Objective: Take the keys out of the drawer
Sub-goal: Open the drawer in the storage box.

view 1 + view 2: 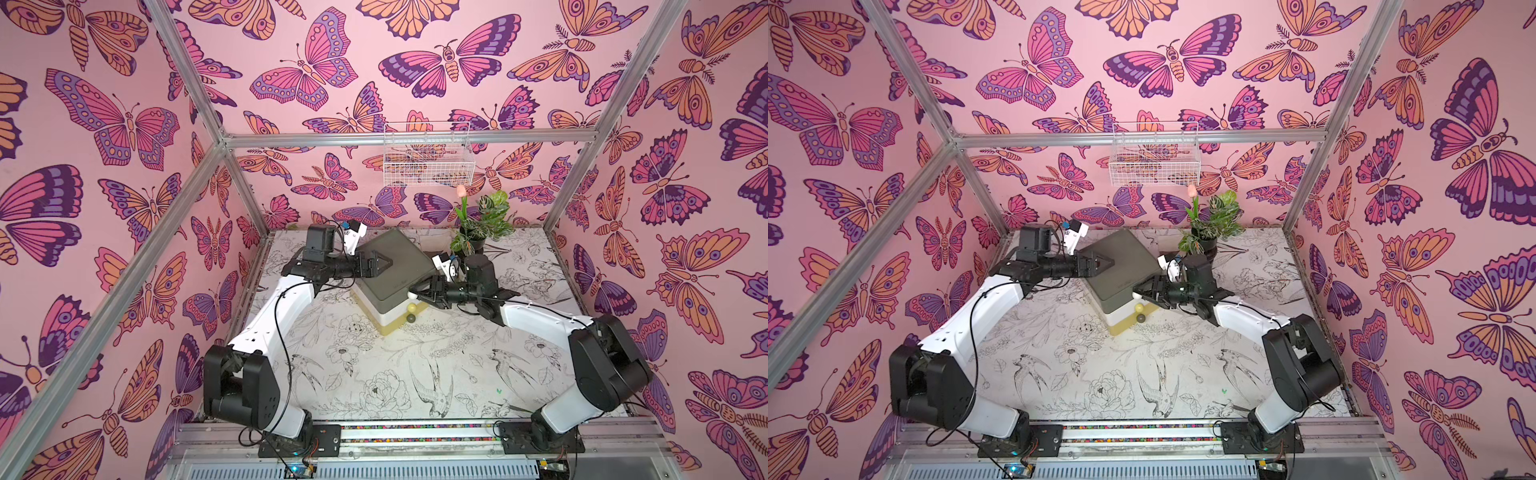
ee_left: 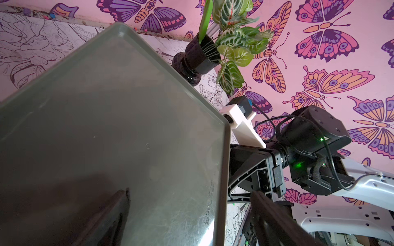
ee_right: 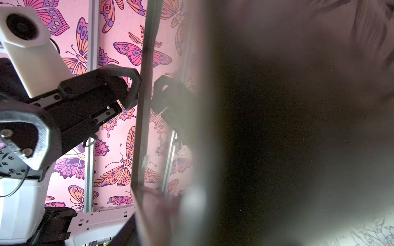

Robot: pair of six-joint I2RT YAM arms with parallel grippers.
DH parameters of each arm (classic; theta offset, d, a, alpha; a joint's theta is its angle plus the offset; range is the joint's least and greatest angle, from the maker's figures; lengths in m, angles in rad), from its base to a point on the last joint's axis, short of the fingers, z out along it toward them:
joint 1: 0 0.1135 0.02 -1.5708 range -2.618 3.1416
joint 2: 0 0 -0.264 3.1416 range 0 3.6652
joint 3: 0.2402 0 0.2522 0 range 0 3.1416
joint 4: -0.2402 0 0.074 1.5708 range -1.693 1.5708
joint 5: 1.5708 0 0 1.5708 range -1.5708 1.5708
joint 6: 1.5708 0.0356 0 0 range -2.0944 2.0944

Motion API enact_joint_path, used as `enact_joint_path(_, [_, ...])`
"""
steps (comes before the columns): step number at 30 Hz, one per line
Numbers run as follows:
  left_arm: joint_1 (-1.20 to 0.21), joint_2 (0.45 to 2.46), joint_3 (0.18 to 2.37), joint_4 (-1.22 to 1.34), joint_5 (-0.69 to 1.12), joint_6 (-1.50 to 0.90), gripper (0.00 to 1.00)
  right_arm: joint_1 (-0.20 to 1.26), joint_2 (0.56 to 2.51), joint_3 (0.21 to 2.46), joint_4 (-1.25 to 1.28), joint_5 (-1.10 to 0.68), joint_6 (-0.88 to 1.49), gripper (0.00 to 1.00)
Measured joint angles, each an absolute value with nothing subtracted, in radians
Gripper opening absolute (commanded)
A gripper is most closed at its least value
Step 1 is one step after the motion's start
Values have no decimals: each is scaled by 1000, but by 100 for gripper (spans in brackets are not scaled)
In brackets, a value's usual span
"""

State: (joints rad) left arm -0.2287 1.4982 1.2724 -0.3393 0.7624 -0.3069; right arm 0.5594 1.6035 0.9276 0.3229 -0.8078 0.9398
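Though keys hide, jaws flank drawers (image 1: 390, 266).

We see a box of drawers (image 1: 390, 266) standing at the back middle of the surface (image 1: 374, 374). A plant pot (image 1: 473, 243) stands just behind it, to the right. A wire basket (image 1: 428, 160) hangs on the back wall above them. The left hand (image 1: 380, 264) is over the box's top left edge. The right hand (image 1: 420, 297) is right beside the top knob (image 1: 411, 296) on the box's front.
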Motion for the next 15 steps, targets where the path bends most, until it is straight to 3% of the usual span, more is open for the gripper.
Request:
enact_joint_path(9, [-229,1494,1269,-336,763,-303,94,570,1604,926,343,-804,955,55])
enact_joint_path(15, [-229,1494,1269,-337,763,-303,94,571,1601,908,368,-802,966,60])
